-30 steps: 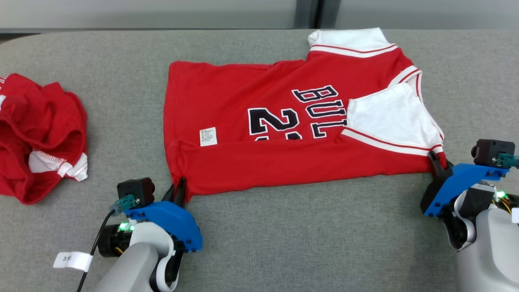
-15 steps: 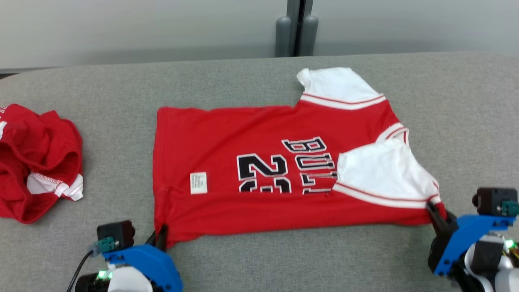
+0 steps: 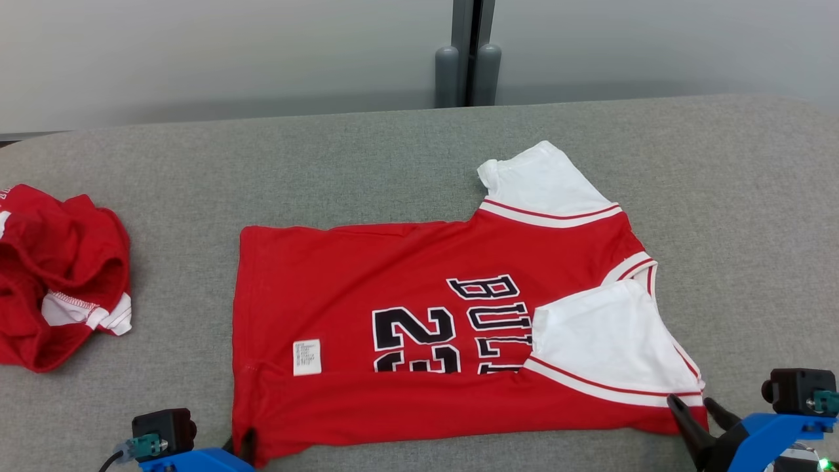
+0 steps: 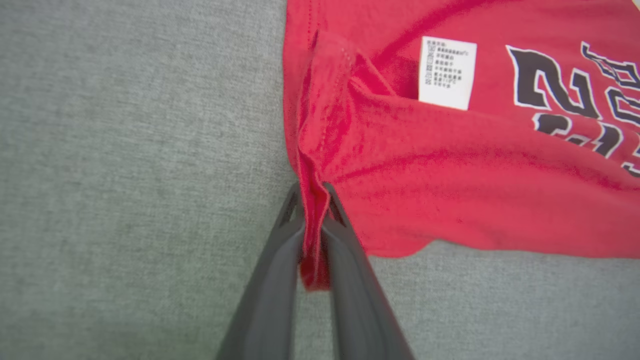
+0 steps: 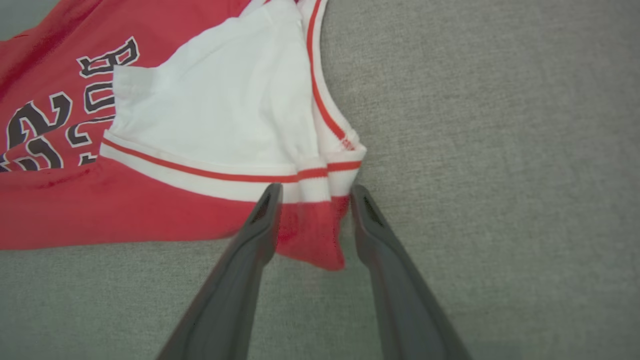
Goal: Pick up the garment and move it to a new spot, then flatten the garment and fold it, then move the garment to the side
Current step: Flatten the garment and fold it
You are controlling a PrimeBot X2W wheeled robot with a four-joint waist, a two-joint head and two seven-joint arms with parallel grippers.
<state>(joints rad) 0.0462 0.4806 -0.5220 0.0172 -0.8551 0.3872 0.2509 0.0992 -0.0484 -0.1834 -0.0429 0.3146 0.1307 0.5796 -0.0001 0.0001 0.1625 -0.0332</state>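
1. The jersey (image 3: 419,308) is lying flat near the middle of the grey table (image 3: 328,164), print side up. Its hem is pointing to the robot's left and its shoulders to the right.
2. The near long edge is lying folded over the body, and this fold is covering the lower part of the black number. A white label (image 4: 446,72) is showing just above the fold line, near the hem.
3. The near white sleeve (image 3: 603,341) is lying folded in over the chest and is hiding the end of the lettering. The far sleeve (image 3: 544,187) is sticking out flat toward the back of the table.
4. The left gripper (image 4: 312,192) is clenching the near hem corner. In the left wrist view, both fingers are pressing a bunched strip of red cloth between them, and a short tail of cloth is hanging out below the tips.
5. The right gripper (image 5: 315,189) is sitting at the near shoulder corner with its jaws standing apart. The red corner tab is lying in the gap between the fingers, and they are not pinching it.
6. A second red garment (image 3: 59,275) is lying crumpled at the table's left edge, well apart from the jersey.
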